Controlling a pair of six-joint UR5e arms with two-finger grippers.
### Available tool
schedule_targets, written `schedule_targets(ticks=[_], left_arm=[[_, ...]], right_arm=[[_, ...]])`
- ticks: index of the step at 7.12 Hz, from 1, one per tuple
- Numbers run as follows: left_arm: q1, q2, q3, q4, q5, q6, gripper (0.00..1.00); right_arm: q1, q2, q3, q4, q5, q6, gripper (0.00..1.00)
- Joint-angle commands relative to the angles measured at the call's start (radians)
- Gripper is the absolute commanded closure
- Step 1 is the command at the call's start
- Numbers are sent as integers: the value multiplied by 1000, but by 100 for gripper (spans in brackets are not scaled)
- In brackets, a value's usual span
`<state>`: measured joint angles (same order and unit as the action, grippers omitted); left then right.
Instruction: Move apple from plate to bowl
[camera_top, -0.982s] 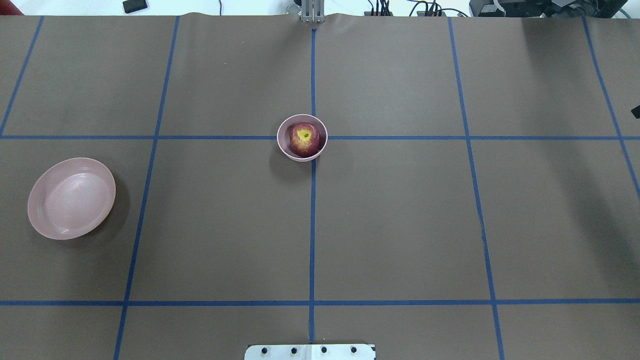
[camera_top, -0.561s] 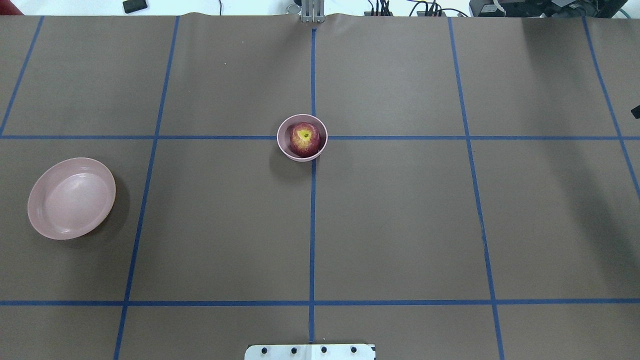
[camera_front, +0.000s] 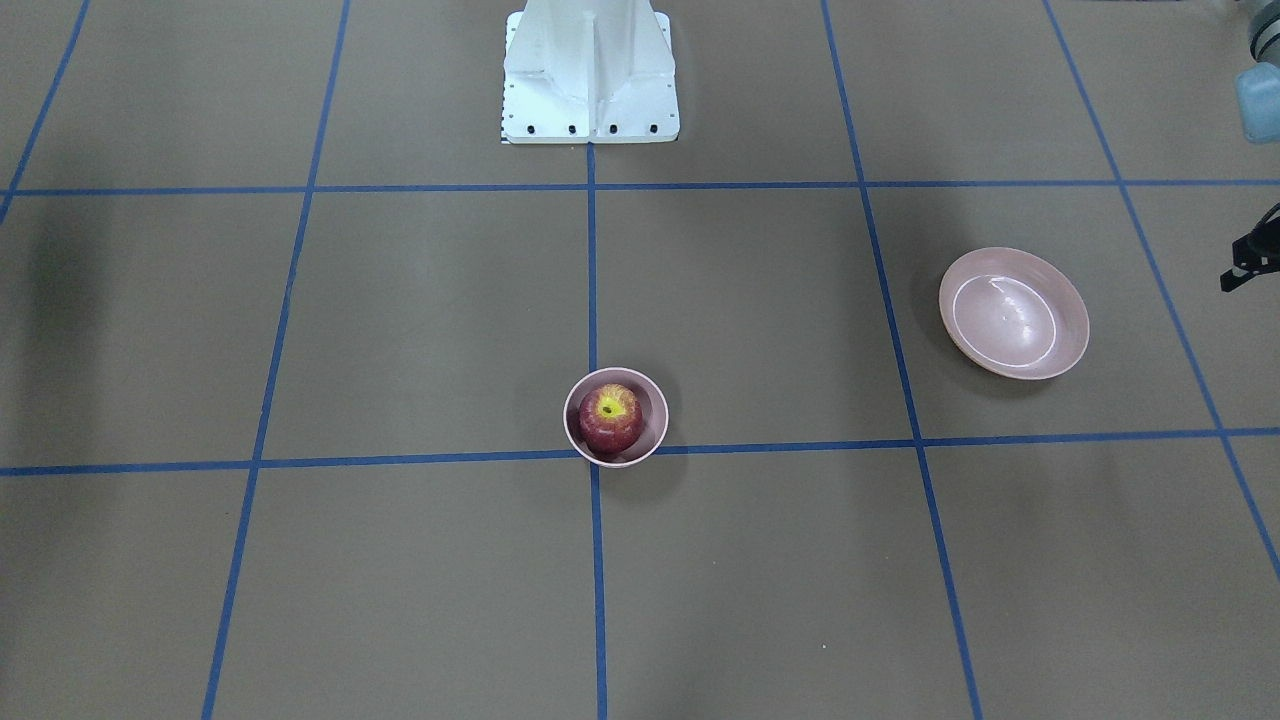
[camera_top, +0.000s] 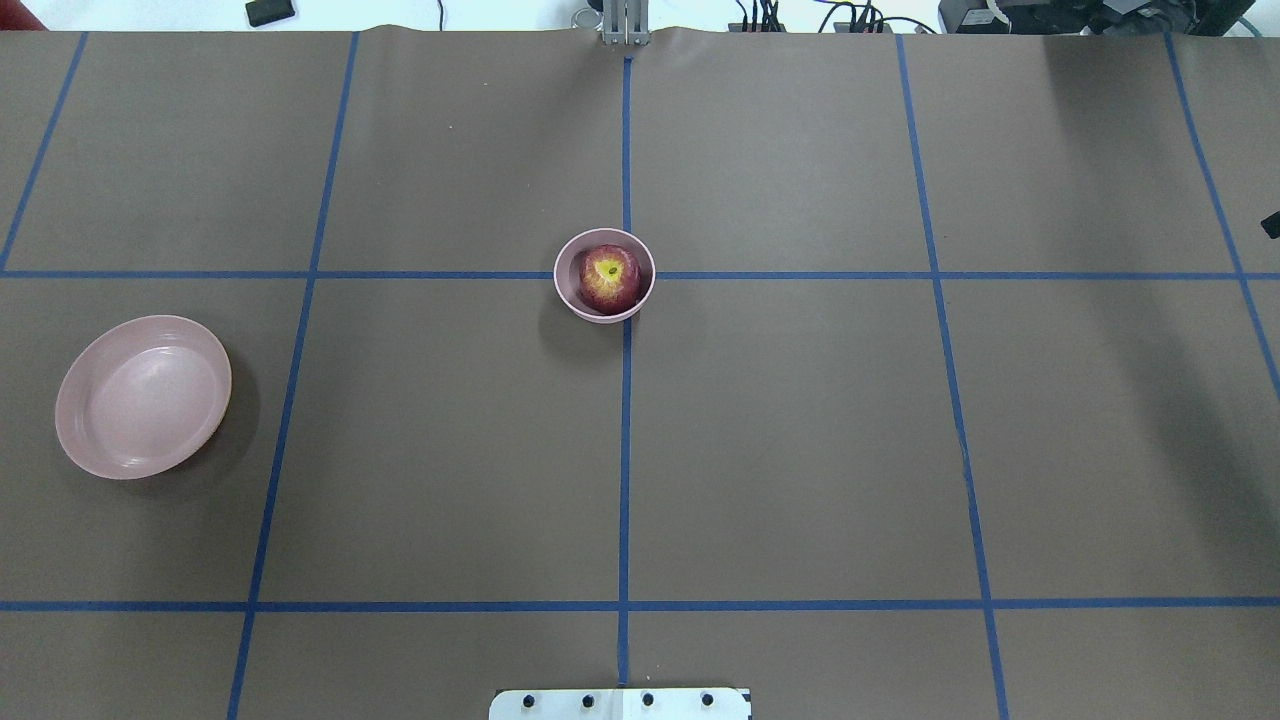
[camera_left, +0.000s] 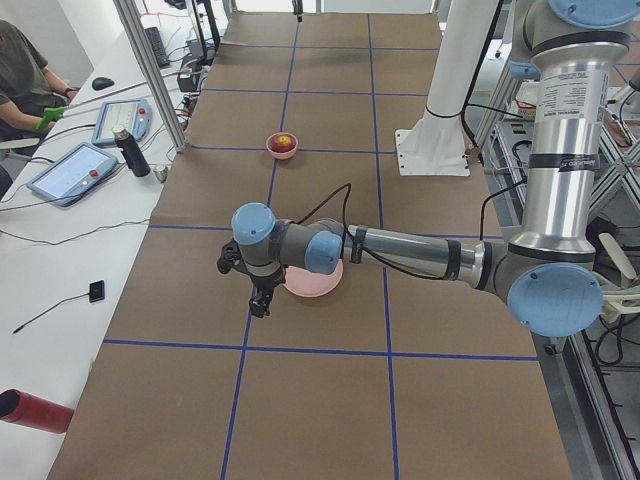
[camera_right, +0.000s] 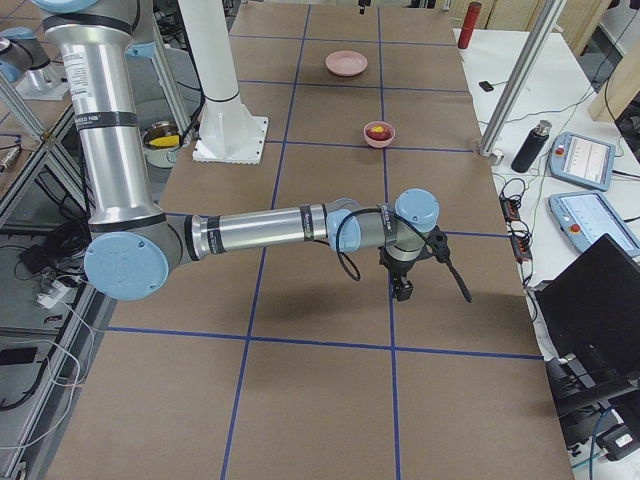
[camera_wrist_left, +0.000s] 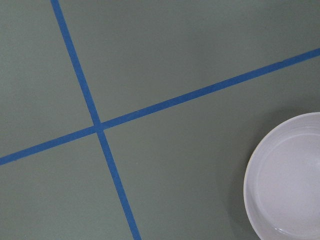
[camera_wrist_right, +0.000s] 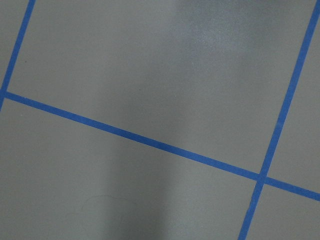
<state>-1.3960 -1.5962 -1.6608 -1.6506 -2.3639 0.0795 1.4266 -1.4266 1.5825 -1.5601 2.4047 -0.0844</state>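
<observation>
The dark red apple (camera_top: 609, 279) with its yellow stem patch sits inside the small pink bowl (camera_top: 571, 293) at the table's middle; both also show in the front-facing view, apple (camera_front: 610, 418) and bowl (camera_front: 652, 440). The wide pink plate (camera_top: 142, 396) lies empty at the left, and the left wrist view shows part of it (camera_wrist_left: 287, 180). My left gripper (camera_left: 258, 303) hangs just beside the plate (camera_left: 322, 286), far from the bowl. My right gripper (camera_right: 403, 290) hangs over bare table at the other end. I cannot tell whether either is open or shut.
The brown table cover carries a blue tape grid. The white robot base (camera_front: 590, 70) stands at the near middle edge. Tablets and a bottle (camera_left: 131, 152) lie beyond the far edge, where a person sits. A red cylinder (camera_left: 35, 411) lies off the table's end.
</observation>
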Motion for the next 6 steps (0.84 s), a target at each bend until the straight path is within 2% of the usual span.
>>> schedule_targets(ticks=[1,6], left_arm=[[0,-1,-1,0,0,-1,2],[0,-1,-1,0,0,0,2]], right_arm=[[0,0,1,0,1,0,0],[0,0,8,-2,1,0,0]])
